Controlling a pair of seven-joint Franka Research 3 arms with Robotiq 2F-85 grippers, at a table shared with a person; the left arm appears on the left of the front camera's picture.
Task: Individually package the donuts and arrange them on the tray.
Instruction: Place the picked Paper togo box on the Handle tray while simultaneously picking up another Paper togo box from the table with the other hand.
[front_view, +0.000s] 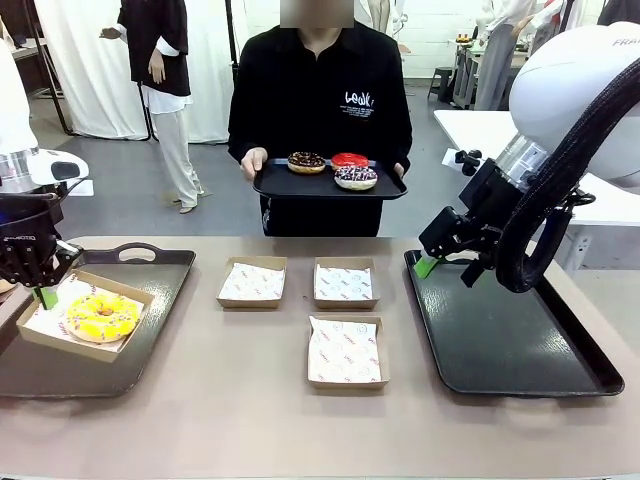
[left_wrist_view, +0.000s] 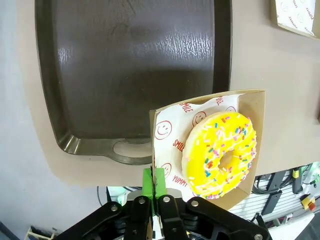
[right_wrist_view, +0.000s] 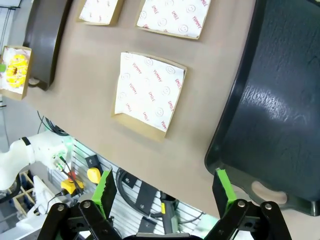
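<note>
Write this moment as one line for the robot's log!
left gripper: shut on box of yellow donut, over left tray | right gripper: open, empty | person: holds tray, three donuts | three boxes empty

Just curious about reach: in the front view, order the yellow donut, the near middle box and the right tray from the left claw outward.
1. Yellow donut, beside the left claw.
2. Near box, middle.
3. Right tray, far right.

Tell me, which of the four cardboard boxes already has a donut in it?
The box pinched by the left jaws, far left: it holds the yellow donut. The other three boxes, on the table, hold only printed paper.
</note>
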